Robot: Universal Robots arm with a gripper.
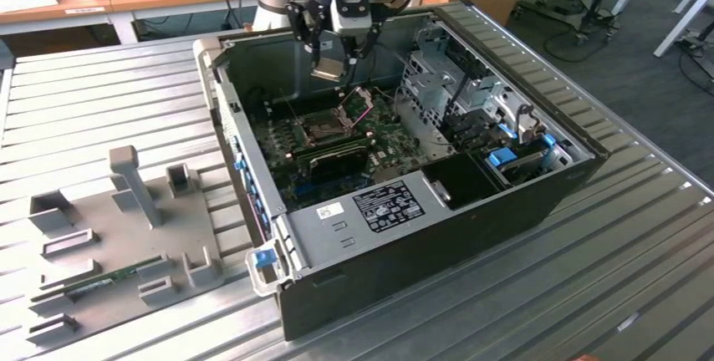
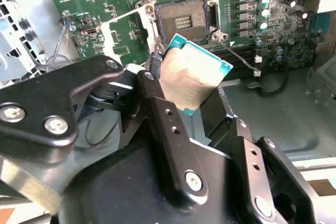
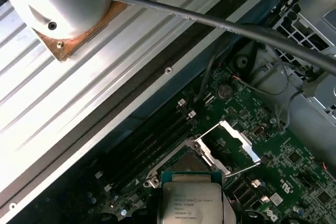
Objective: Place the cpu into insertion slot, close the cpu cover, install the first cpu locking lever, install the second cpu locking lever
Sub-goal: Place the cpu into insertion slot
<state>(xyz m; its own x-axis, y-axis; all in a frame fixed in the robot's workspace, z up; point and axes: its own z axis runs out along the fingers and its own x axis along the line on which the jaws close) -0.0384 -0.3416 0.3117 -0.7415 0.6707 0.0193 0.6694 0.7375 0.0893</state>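
My gripper hangs inside the open computer case, shut on the cpu, a flat square chip with a pale silver-tan face. In the second wrist view the black fingers clamp the cpu by two opposite edges and it sits tilted. It hovers above and a little off to one side of the insertion slot, not touching it. The dark socket lies open on the green board. The cpu cover stands swung up beside the slot. A thin wire locking lever sticks out, unlatched.
The case walls close in around the board, with the grey drive cage at the exterior view's right. Long black memory slots lie next to the socket. A grey fixture plate with posts sits on the table at the left.
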